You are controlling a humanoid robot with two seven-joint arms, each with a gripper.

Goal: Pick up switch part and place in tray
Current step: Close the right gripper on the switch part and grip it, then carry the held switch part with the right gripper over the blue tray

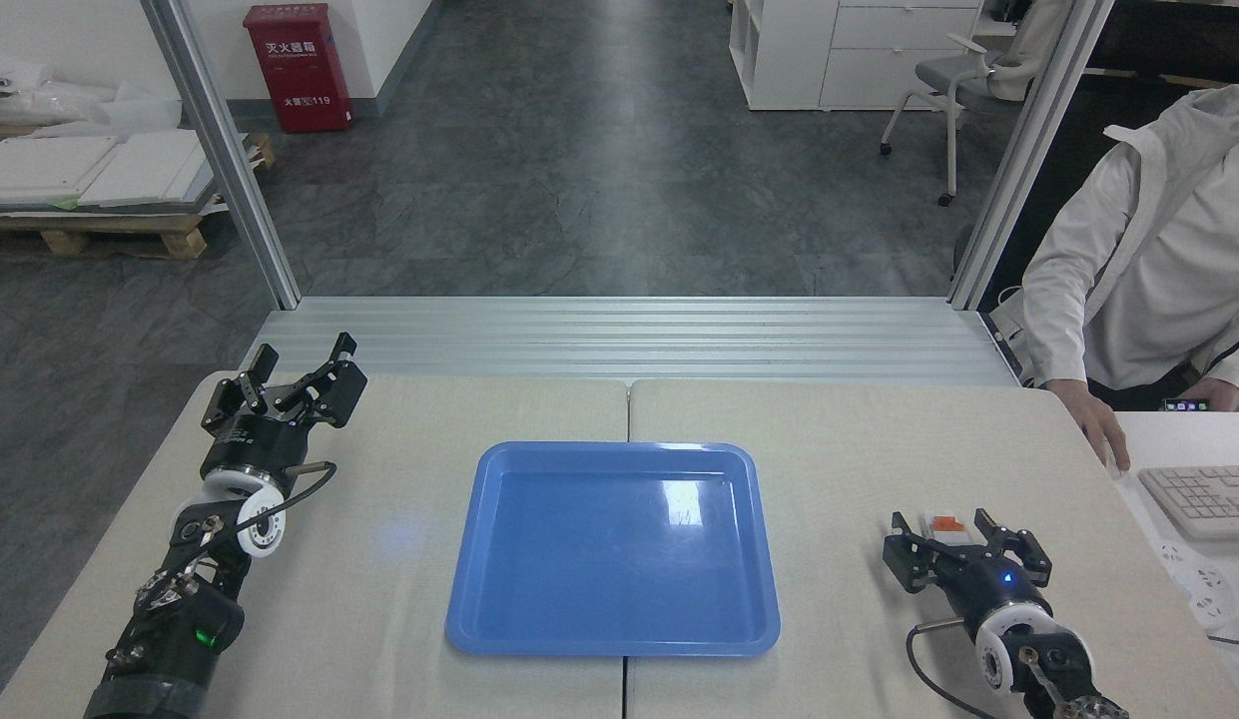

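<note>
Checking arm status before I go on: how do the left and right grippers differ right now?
The left gripper sits at the table's far left edge, nothing between its fingers; the right gripper is near the front right, straddling the switch part. The left points up and away; the right is drawn back, low by the table. Both are open, and both are outside the tray.

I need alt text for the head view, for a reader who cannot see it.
The open right gripper straddles the switch part on the table, right of the blue tray. The left gripper, also open, rests far left.
</note>
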